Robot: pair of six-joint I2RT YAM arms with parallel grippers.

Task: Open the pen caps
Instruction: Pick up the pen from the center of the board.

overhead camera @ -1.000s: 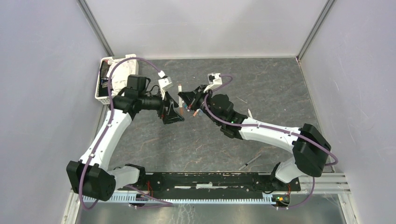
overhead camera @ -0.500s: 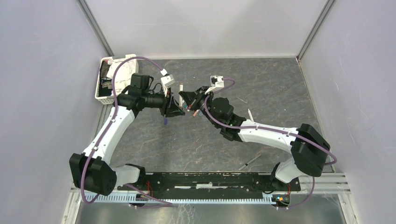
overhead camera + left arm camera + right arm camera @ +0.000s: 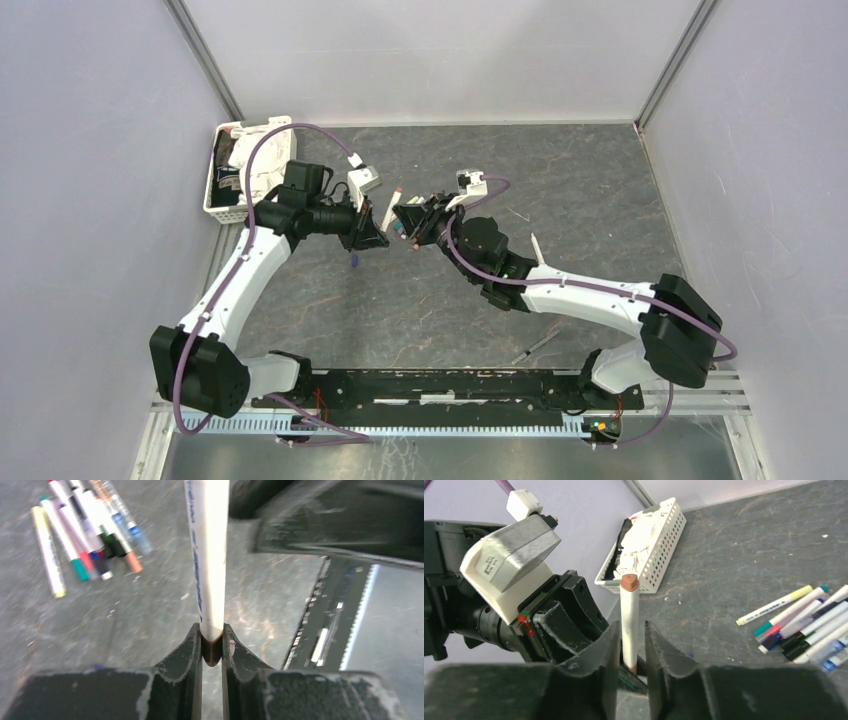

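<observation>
Pinching the white pen by its dark brown end, the left gripper has its jaws pressed tight on that tip, and the barrel runs straight away from the fingers. The right gripper has let go of the same pen and is just beside it. Its jaws stand slightly apart, with the barrel just beyond their tips. The pen's other end, also brown, stands free above the right fingers. Both tips look alike from this close, so which of them is the cap cannot be told for sure. In the top view the two arms meet over the middle of the dark table, with the pen held off its surface between them. A loose cluster of pens lies on the table well apart from the grippers. The pen caps are still seated on their ends, in teal, yellow, brown, red and blue. A white basket stands at the table's far left corner, with crumpled white material in it.
</observation>
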